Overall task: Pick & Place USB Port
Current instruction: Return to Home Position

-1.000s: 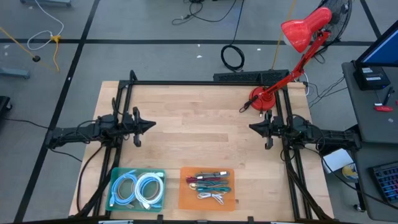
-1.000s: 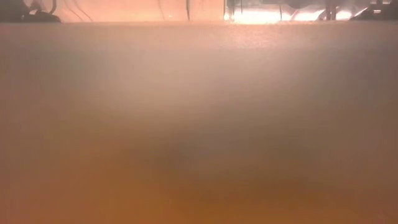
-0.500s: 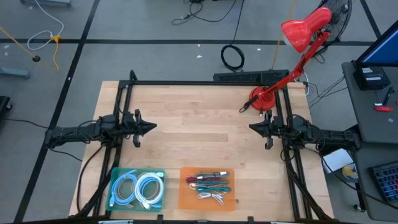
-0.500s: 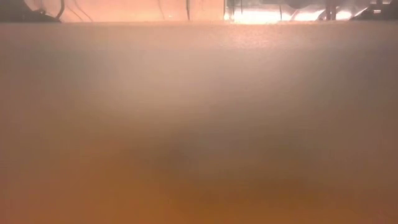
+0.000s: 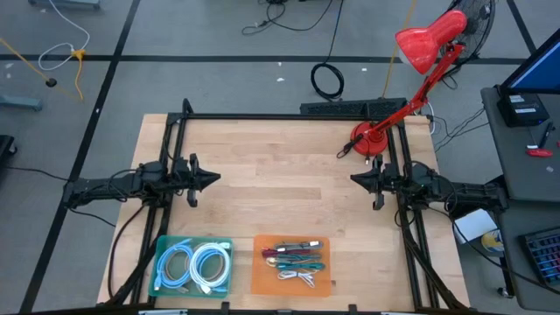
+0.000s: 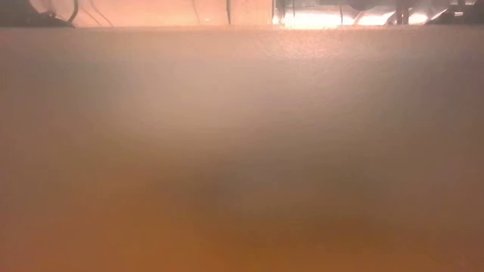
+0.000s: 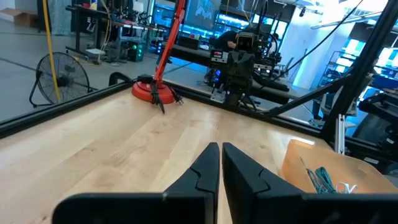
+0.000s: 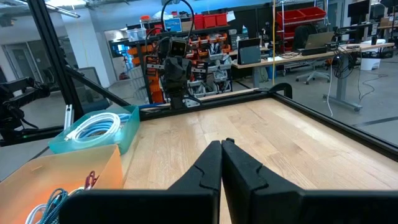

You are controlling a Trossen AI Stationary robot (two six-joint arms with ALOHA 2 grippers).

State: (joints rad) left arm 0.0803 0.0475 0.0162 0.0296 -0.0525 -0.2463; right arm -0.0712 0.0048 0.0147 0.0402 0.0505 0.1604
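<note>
An orange tray (image 5: 291, 264) at the table's near edge holds several small USB cables and plugs, red, teal and white (image 5: 294, 255); which one is the USB port I cannot tell. My left gripper (image 5: 219, 178) hovers at the table's left side, pointing level toward the right, fingers all but together (image 7: 221, 148) and with nothing between them. My right gripper (image 5: 352, 178) hovers at the right side, pointing level toward the left, shut and empty (image 8: 221, 143). Both are far from the tray, which also shows in the wrist views (image 7: 317, 168) (image 8: 56, 177).
A teal tray (image 5: 193, 266) with two coiled blue-white cables sits left of the orange tray. A red desk lamp (image 5: 372, 140) stands on its base at the far right. Black frame rails (image 5: 280, 117) run along the table's far, left and right sides. An orange blur fills the low view.
My left gripper has rolled a little about its own pointing line, staying where it was. The right gripper and both trays have kept still.
</note>
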